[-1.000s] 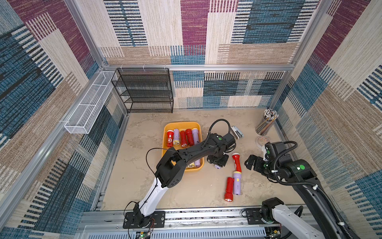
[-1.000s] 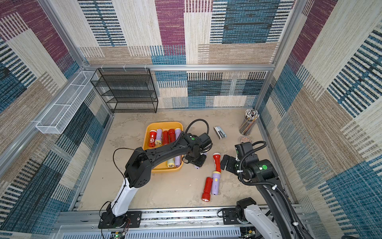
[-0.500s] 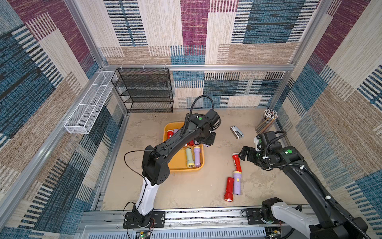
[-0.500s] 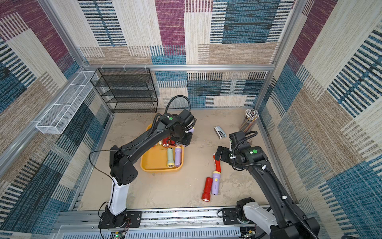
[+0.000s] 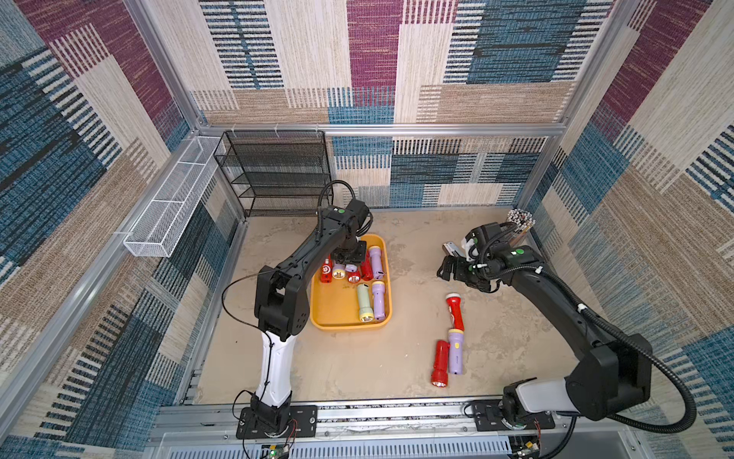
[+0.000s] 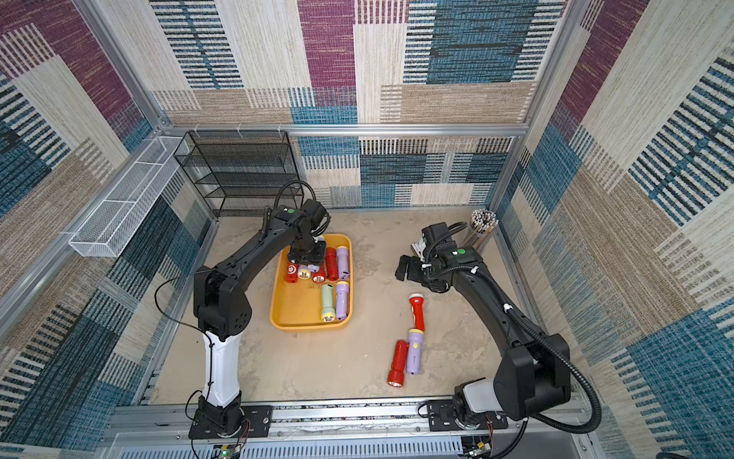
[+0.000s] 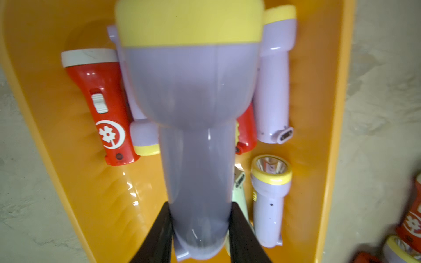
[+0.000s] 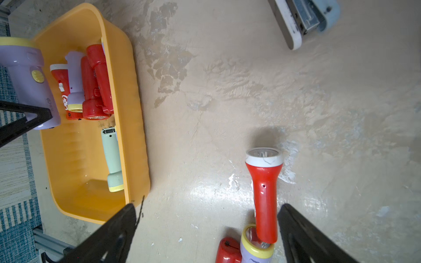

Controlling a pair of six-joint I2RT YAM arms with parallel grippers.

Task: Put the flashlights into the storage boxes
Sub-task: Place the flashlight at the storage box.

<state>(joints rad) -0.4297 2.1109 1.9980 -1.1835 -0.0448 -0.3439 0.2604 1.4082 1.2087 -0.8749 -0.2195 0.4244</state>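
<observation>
My left gripper hangs over the far end of the yellow storage box, shut on the handle of a lilac flashlight with a yellow head. Below it in the box lie several flashlights: red, lilac and one pale green. On the table to the right lie a red flashlight with a white head, a lilac one and another red one. My right gripper hovers open beyond them, holding nothing.
A grey stapler-like object lies just behind the right gripper. A cup of pencils stands in the far right corner. A black mesh rack stands at the back left, with a white wire basket on the left wall.
The left arm has carried the lilac flashlight from the table right of the box to above the box's far end. The right gripper has drawn back from the red flashlight, still open.
</observation>
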